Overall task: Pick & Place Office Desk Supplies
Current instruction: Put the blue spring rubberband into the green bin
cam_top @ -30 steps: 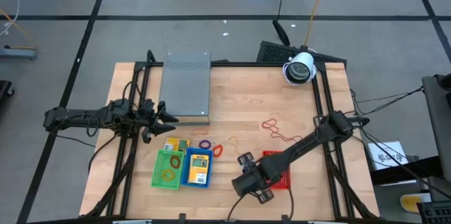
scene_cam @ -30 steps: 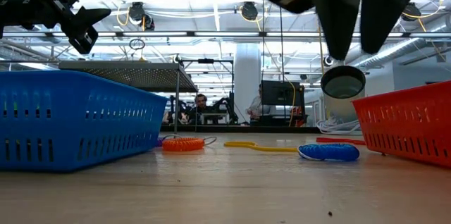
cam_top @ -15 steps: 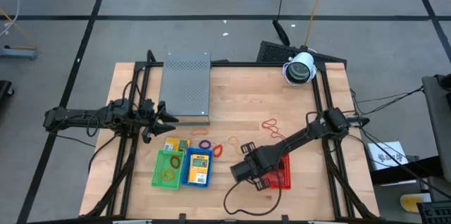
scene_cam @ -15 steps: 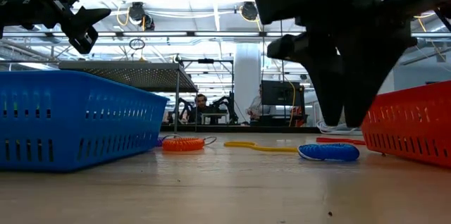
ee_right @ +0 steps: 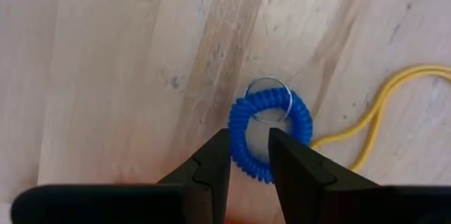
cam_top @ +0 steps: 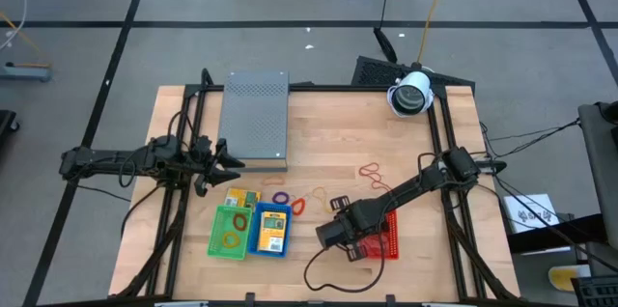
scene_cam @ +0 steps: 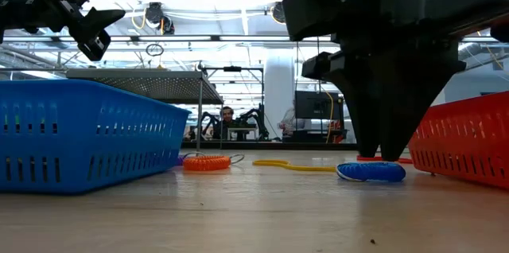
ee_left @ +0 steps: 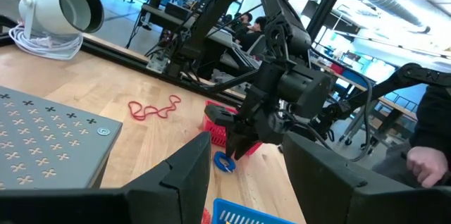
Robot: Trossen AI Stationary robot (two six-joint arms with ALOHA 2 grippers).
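Observation:
A blue coiled loop (ee_right: pixel 271 136) with a small metal ring lies flat on the wooden table; it also shows in the low view (scene_cam: pixel 371 172) and the left wrist view (ee_left: pixel 225 162). My right gripper (ee_right: pixel 248 155) points down just above the blue coiled loop, open by a narrow gap, its fingertips over the coil's rim; in the low view my right gripper's (scene_cam: pixel 382 156) tips end a little above it. My left gripper (cam_top: pixel 227 157) hangs open and level by the table's left side, beside the grey box.
A red basket (cam_top: pixel 384 237) stands right next to my right arm. Blue basket (cam_top: pixel 269 231) with a yellow-orange packet and green basket (cam_top: pixel 230 232) sit left of it. Purple (cam_top: pixel 280 197), orange (cam_top: pixel 297 207) and red (cam_top: pixel 372 169) loops lie loose. Grey perforated box (cam_top: pixel 256 119) at far left.
My right gripper has come down and shifted toward the table's far side, away from the red basket's near corner, until its tips hang just over the blue coiled loop. The wrist has rolled slightly. The loop has not moved.

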